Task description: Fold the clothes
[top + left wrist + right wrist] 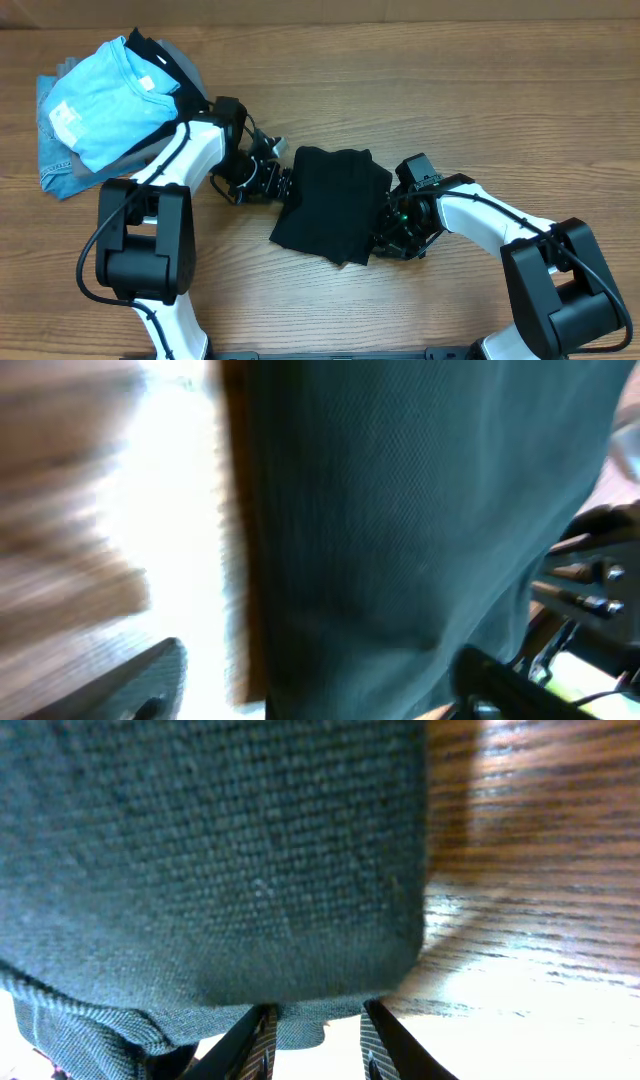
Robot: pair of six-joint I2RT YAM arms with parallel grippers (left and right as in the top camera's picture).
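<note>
Shirt (335,205) soft, limp, light: grab at folded edges, not mid-panel. Left tool (263,180) spread at its edge; right tool (312,1045) narrow at hem, can't tell if pinching.

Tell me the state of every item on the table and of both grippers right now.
black garment, folded into a compact rectangle, lying flat.
light blue T-shirt, roughly folded, on top of a pile.
denim garment, folded, at the bottom of that pile.
left gripper, open at the black garment's edge.
right gripper, jaws narrowly apart at its opposite edge, grip unclear.
</note>
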